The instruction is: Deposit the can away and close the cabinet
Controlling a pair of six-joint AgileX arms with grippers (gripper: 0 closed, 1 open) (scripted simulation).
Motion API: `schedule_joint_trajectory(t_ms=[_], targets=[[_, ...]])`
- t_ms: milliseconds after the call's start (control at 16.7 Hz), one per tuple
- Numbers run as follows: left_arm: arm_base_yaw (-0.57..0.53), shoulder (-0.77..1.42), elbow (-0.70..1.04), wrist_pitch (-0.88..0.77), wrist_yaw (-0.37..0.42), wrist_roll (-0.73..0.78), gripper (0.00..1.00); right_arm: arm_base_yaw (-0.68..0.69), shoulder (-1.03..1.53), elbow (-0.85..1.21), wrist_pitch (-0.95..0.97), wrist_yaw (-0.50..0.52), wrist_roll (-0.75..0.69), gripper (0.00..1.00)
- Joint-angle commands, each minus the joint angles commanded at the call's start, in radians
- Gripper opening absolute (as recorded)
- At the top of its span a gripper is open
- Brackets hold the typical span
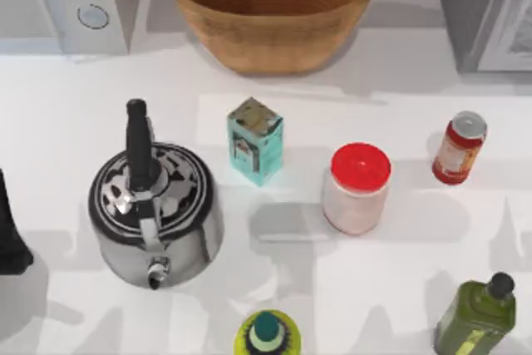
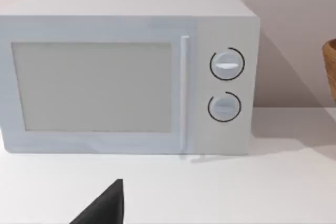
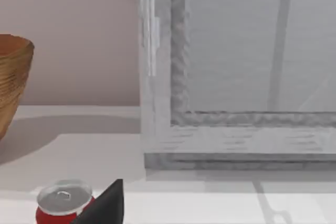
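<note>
White worktop point(image 1: 100, 322) carried the can point(image 1: 458, 149) near its right edge, close to the jar point(image 1: 357, 189), which a careless reach might topple; neither claw's opening could be told.

Glossy metal kettle point(image 1: 155, 218), woven basket point(image 1: 273, 7), silver-topped can point(image 1: 458, 149), matt table point(image 1: 399, 263)

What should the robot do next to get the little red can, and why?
Probably bring the right arm down over the can with its pincer open. The can stands upright and untouched on the table's right side, apart from the jar, and it sits close below the right wrist camera. The cabinet is just behind it.
</note>
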State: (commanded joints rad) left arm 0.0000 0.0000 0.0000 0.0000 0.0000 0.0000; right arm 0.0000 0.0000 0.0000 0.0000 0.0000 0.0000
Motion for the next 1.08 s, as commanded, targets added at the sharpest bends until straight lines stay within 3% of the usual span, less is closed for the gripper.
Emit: schedule_joint_trajectory(t_ms=[240, 480, 1080], targets=[[0.0, 0.0, 0.0, 0.0, 0.0, 0.0, 1.0, 0.014, 0.033, 0.014, 0.02, 0.011, 0.005, 1.0], [0.0, 0.0, 0.0, 0.0, 0.0, 0.0, 1.0, 0.078, 0.221, 0.08, 0.12, 0.076, 0.033, 1.0], [0.0, 0.0, 0.0, 0.0, 0.0, 0.0, 1.0, 0.308, 1.231, 0.295, 0.511, 0.334, 0.18, 1.0]])
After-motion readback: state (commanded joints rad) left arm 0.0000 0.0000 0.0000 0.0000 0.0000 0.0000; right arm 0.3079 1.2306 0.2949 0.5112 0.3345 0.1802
